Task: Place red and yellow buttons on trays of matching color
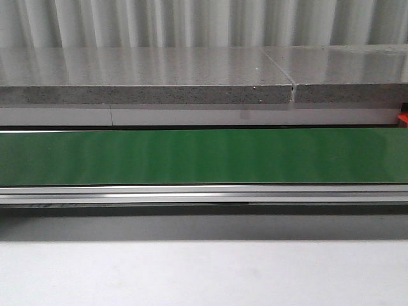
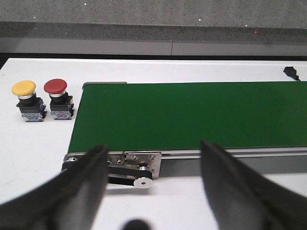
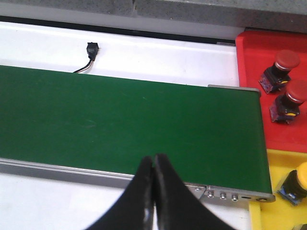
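- Front view: green conveyor belt [image 1: 204, 156] runs the full width of the white bench [image 1: 204, 274], an aluminium rail [image 1: 204, 193] along its near edge. Grey stone ledge [image 1: 146, 83] behind. No arm or button seen from here; a sliver of red at the far right edge, too small to tell what it is.
- Left hand [image 2: 153, 184]: wide open, the two dark fingers [image 2: 81, 184] spread well apart, nothing between them. It hangs over the near edge of the belt [image 2: 192, 115] at that belt's end.
- Yellow button [image 2: 26, 100] and red button [image 2: 57, 98] stand upright on the bare bench just past the belt's end, side by side, close to each other, yellow the farther from the belt. Both apart from the left hand.
- Right hand [image 3: 154, 165]: fingers pressed together, tips meeting, nothing held. Sits over the near rail of the belt [image 3: 129, 124], near its other end.
- Red tray [image 3: 249, 96] lies just beyond that end of the belt; two red buttons [image 3: 280, 69] [image 3: 290, 100] in it, one behind the other.
- Yellow tray [image 3: 268, 191] adjoins the red tray on the near side; one yellow button [image 3: 297, 182] in it, cut off by the frame edge.
- Small black connector with wires [image 3: 91, 50] lies on the bench past the far edge of the belt.
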{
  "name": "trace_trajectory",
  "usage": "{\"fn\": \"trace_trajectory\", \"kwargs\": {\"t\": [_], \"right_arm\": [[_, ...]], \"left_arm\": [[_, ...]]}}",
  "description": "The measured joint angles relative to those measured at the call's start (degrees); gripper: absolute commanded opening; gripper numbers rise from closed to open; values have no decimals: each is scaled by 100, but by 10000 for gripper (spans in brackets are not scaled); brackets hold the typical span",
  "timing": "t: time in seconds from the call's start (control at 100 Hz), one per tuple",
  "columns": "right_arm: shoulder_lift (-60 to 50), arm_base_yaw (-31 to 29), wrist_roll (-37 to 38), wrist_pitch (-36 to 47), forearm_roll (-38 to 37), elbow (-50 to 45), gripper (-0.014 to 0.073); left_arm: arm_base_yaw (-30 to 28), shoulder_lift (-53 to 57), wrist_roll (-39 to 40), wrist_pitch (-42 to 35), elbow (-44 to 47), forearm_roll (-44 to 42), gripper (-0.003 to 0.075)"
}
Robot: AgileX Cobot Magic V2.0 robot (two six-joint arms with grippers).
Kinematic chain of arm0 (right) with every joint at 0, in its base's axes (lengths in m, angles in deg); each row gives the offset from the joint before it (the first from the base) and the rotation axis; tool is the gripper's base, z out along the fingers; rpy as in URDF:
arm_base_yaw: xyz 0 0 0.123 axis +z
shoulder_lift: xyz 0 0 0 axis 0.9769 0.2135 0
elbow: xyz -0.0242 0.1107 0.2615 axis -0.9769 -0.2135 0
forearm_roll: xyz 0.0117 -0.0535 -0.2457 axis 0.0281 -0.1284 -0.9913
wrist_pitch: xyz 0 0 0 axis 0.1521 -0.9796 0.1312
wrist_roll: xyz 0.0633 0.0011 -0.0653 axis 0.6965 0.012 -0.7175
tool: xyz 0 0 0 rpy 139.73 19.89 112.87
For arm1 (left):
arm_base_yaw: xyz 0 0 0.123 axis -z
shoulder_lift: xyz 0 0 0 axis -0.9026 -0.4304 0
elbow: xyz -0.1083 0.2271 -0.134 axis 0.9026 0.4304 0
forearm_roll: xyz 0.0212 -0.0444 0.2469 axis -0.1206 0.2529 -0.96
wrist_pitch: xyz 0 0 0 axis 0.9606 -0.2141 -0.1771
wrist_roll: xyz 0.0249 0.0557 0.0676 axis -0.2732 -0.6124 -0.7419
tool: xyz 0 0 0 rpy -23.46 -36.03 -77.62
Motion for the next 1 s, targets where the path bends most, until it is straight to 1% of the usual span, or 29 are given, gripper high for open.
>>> {"fn": "trace_trajectory", "kwargs": {"t": [0.03, 0.06, 0.22, 0.31, 0.41, 0.62, 0.69, 0.87, 1.0], "right_arm": [[0, 0, 0, 0, 0, 0, -92], [0, 0, 0, 0, 0, 0, -92], [0, 0, 0, 0, 0, 0, -92], [0, 0, 0, 0, 0, 0, -92], [0, 0, 0, 0, 0, 0, -92], [0, 0, 0, 0, 0, 0, -92], [0, 0, 0, 0, 0, 0, -92], [0, 0, 0, -8, 0, 0, -92], [0, 0, 0, -8, 0, 0, -92]], "left_arm": [[0, 0, 0, 0, 0, 0, 711], [0, 0, 0, 0, 0, 0, 708], [0, 0, 70, -27, 0, 0, 645], [0, -157, 360, -39, -11, -70, 636], [0, -548, 846, -138, -117, -381, 636], [0, -1925, 2142, -450, -642, -1324, 636], [0, -2464, 2453, -544, -881, -1620, 636], [-29, -3867, 2837, -698, -1612, -1970, 636], [-374, -4828, 3078, -767, -2139, -1970, 636]]}}
